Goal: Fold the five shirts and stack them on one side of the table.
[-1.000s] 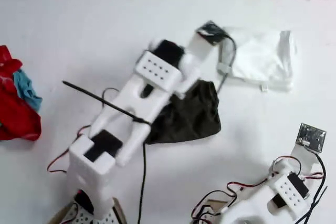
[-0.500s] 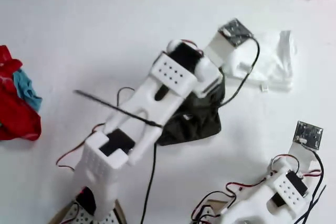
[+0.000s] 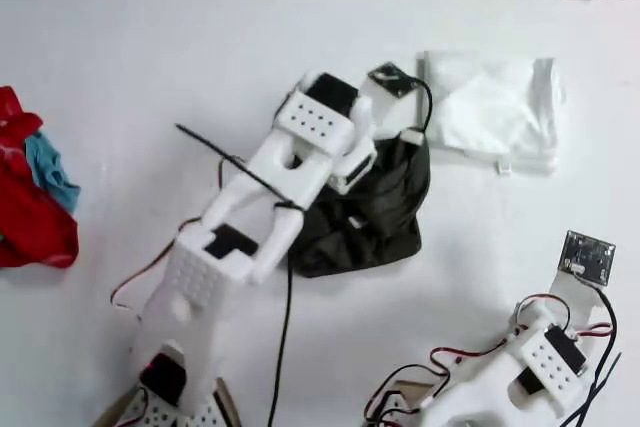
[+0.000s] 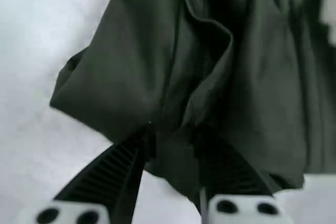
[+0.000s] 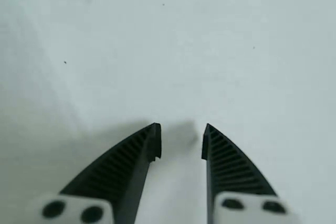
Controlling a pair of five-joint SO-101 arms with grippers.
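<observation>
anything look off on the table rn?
The black shirt lies crumpled in the middle of the table, bunched between the fingers of the left gripper, not spread flat. The red shirt and teal shirt sit tangled at one edge. The white shirt looks folded.

The left arm and black shirt block the table centre. A white shirt occupies the far right, red clothes the left edge. The far-left corner appears passable.

The left arm and right arm are white plastic with black servo blocks, red and black cables, and ribbed black tool fingers.
</observation>
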